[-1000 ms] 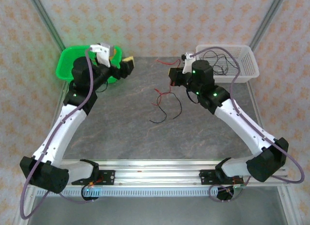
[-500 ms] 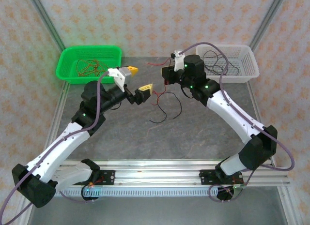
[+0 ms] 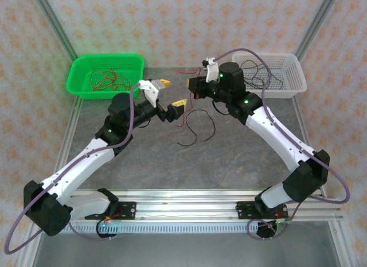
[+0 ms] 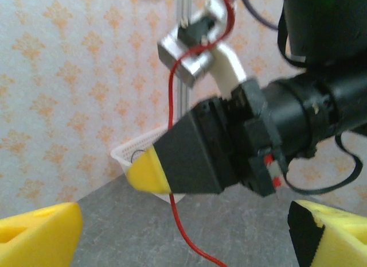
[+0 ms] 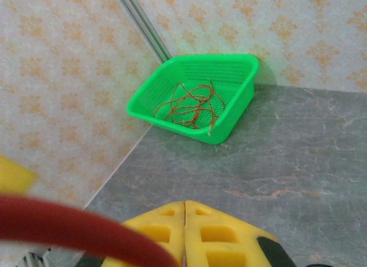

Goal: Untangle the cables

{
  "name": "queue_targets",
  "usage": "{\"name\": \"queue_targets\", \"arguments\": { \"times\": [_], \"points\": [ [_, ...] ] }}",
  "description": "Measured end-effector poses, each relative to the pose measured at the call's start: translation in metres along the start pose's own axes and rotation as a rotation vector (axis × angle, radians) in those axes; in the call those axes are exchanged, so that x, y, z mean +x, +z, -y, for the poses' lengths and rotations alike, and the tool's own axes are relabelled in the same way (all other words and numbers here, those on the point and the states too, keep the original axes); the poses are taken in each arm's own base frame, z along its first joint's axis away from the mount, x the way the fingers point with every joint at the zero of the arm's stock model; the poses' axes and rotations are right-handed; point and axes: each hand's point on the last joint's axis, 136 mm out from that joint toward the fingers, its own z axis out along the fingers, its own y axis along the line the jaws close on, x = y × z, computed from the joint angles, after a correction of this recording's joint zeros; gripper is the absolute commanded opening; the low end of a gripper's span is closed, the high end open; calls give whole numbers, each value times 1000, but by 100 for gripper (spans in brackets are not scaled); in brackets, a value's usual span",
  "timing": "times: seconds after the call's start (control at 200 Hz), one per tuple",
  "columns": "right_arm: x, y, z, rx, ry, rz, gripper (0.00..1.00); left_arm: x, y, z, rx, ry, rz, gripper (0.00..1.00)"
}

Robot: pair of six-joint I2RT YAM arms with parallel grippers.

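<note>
The wires point(image 3: 191, 128) lie tangled mid-table; one red strand point(image 4: 171, 106) hangs past the right gripper point(image 5: 184, 218) at twelve o'clock (fingers pressed together). At eleven o'clock the left gripper point(image 3: 171, 93) hovers, fingers spread wide.

Tabletop point(image 3: 172, 163): grey, marbled, bare along the near edge. Green basket point(image 3: 80, 63) sits in the far left corner, perforated walls, upright; the right wrist view shows it point(image 5: 229, 123) tucked close into the corner. White basket point(image 3: 295, 77) sits in the far right corner, mesh walls, upright. The two are well apart. Metal rail point(image 3: 183, 201) runs along the near edge. Patterned wallpaper point(image 3: 183, 20) behind, with a slanted frame post at left point(image 3: 54, 23) and right point(image 3: 318, 20).
</note>
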Motion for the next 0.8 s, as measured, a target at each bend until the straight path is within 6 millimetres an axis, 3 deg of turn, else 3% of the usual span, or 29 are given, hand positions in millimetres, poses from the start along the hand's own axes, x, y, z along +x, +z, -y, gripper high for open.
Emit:
{"name": "queue_targets", "arguments": {
  "times": [0.22,0.385,0.571,0.731,0.801],
  "points": [
    [-9,-10,-9,-23,21,23,0,52,28,18,59,-11,-149,90],
    [-11,-13,-15,-43,38,25,0,63,33,10,20,-5,-172,83],
    [-14,-19,-19,-57,46,33,0,81,41,1,-16,-4,-211,55],
    [-18,-25,-24,-65,44,46,0,92,44,-2,-33,-1,-242,16],
    [-18,-26,-24,-66,44,48,0,91,44,0,-34,1,-241,7]
  ]
}}
